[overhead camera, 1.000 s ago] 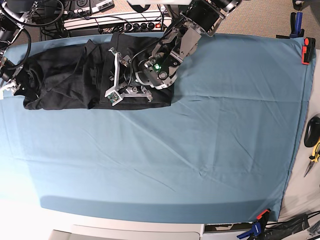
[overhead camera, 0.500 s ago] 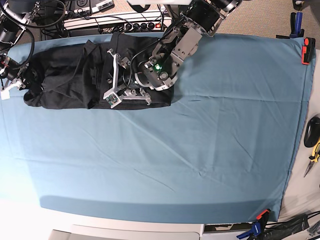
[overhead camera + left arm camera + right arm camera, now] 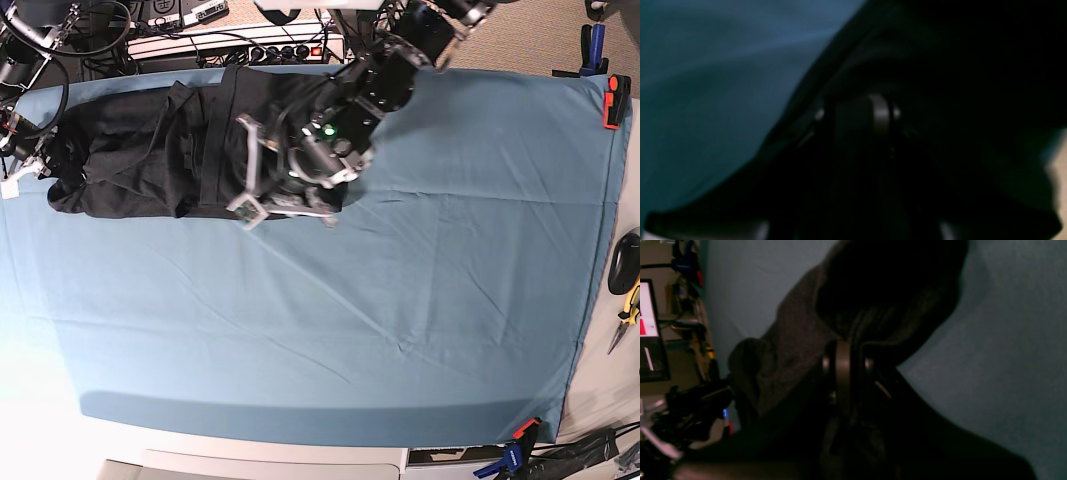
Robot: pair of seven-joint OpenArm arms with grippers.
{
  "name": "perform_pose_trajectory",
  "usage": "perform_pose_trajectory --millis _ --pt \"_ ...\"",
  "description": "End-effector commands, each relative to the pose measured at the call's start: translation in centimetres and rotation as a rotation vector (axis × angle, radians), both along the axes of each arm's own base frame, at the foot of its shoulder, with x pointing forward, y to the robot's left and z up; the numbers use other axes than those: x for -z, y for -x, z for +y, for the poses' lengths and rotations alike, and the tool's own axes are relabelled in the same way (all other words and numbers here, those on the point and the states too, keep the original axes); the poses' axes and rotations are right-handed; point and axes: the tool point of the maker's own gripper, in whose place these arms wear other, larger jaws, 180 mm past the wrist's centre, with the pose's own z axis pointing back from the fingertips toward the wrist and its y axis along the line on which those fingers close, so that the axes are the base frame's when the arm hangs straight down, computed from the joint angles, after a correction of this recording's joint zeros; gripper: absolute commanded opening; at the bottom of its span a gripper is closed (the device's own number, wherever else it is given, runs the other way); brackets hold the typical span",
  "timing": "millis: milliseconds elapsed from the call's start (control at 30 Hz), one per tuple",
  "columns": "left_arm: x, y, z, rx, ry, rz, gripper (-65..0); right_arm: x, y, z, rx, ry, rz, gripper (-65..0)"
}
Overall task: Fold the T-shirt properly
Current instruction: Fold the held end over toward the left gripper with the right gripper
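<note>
1. The blue cloth (image 3: 400, 320) on the bench lies bare in front and on the right, so a hand can pass there.
2. The T-shirt (image 3: 150, 150) and the left arm (image 3: 330, 130) fill the far strip.
3. Clamps (image 3: 612, 100) and pliers (image 3: 628, 310) stand at the right edge.

Blue table cloth (image 3: 400, 300) spread over the table, creased lightly near its middle. Orange clamp (image 3: 613, 102) at far right corner; blue-handled clamp (image 3: 518, 447) at near right edge. Yellow-handled pliers (image 3: 629, 312) on bare table (image 3: 600, 390) to the right. Power strip (image 3: 240, 42) with cables beyond the far edge.
</note>
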Motion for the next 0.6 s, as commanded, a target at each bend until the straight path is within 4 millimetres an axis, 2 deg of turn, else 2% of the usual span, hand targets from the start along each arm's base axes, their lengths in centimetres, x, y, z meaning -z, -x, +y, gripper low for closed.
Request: perform_pose_trajectory --millis 0,167,400,567 --pt "-1.5 -0.9 -0.3 -0.004 0.027 -0.045 -46.5 0.0 0.3 0.3 -0.001 -0.034 0.016 -65.0" --pt "-0.3 -2.1 3.1 -0.071 -0.025 -0.032 -46.5 -2.1 -1.3 0.4 0.05 -0.105 -0.104 -65.0" --pt "-0.9 -5.0 8.6 -0.243 0.015 -0.023 -46.5 -2.5 -1.7 0.7 0.032 -0.094 -0.125 -65.0" --pt "-0.8 -6.1 13.2 -0.314 -0.015 -0.03 -46.5 -3.7 -2.2 2.2 -0.049 -0.03 -0.171 -65.0"
